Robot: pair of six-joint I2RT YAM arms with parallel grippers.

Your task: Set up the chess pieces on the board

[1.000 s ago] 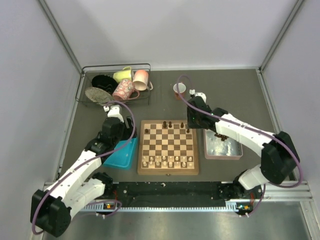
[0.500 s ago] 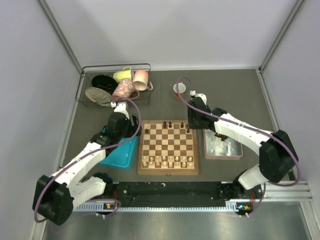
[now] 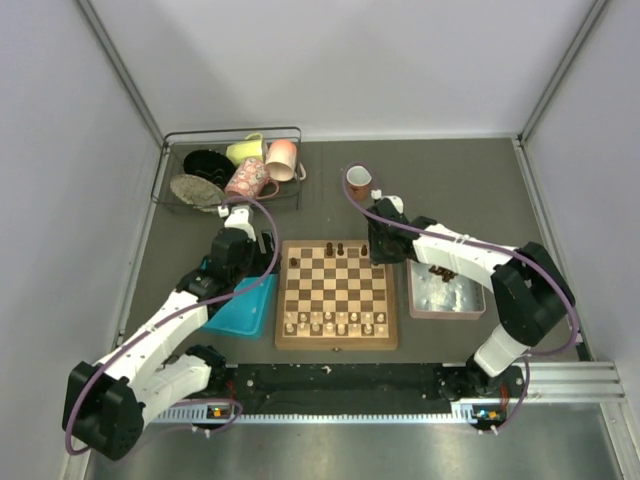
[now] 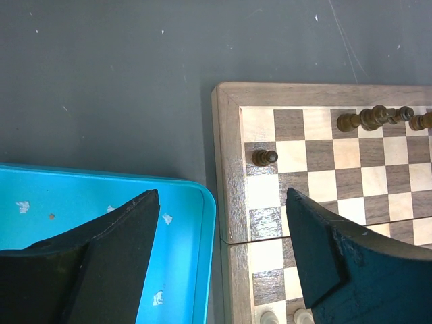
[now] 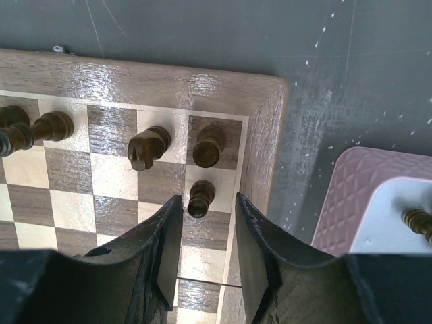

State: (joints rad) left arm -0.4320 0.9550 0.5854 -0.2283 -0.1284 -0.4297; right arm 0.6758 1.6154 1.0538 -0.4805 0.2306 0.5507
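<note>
The board (image 3: 335, 342) lies mid-table. Dark chess pieces (image 3: 334, 247) stand on its far rows, with one dark pawn (image 4: 264, 156) near the left edge. In the right wrist view a knight (image 5: 148, 147), another dark piece (image 5: 209, 145) and a pawn (image 5: 200, 198) stand at the far right corner. My right gripper (image 5: 208, 200) hovers just behind that pawn, jaws slightly apart with nothing between them. More dark pieces (image 3: 438, 270) lie in the right tray. My left gripper (image 4: 221, 196) is wide open and empty over the board's left frame (image 4: 226, 162).
A blue tray (image 3: 240, 310) sits left of the board, just short of its frame. A grey-lined pink tray (image 3: 470, 305) sits right of it. Pale chessmen (image 3: 335, 322) fill the near rows. A wire basket (image 3: 160, 180) of cups and a small cup (image 3: 359, 180) stand at the back.
My left arm has moved slightly right, by the board's left edge. My right gripper has moved down over the far right corner, its jaws a little wider.
</note>
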